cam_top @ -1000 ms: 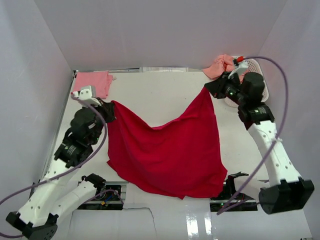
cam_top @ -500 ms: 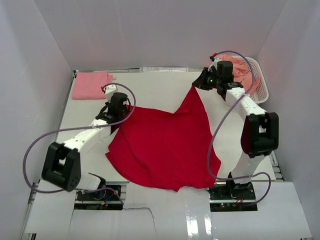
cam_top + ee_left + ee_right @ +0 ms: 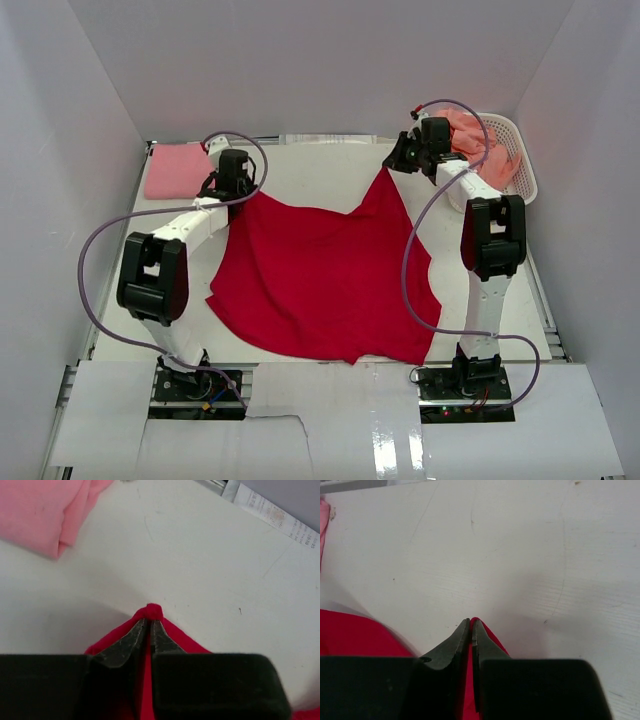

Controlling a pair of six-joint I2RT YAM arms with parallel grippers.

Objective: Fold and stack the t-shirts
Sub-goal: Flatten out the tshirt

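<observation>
A bright red t-shirt (image 3: 325,280) lies spread over the middle of the table. My left gripper (image 3: 236,188) is shut on its far left corner (image 3: 153,611). My right gripper (image 3: 392,165) is shut on its far right corner (image 3: 476,621), which is pulled up into a point. A folded light pink t-shirt (image 3: 178,170) lies at the far left corner and shows in the left wrist view (image 3: 45,510). Salmon-orange t-shirts (image 3: 480,145) are piled in the basket.
A white latticed basket (image 3: 520,165) stands at the far right against the wall. White walls close in the table on three sides. Bare table (image 3: 320,170) lies between the two grippers at the far side.
Both arms have stretched toward the far side, dragging the red t-shirt's two held corners away from me. The shirt now lies flatter and further back.
</observation>
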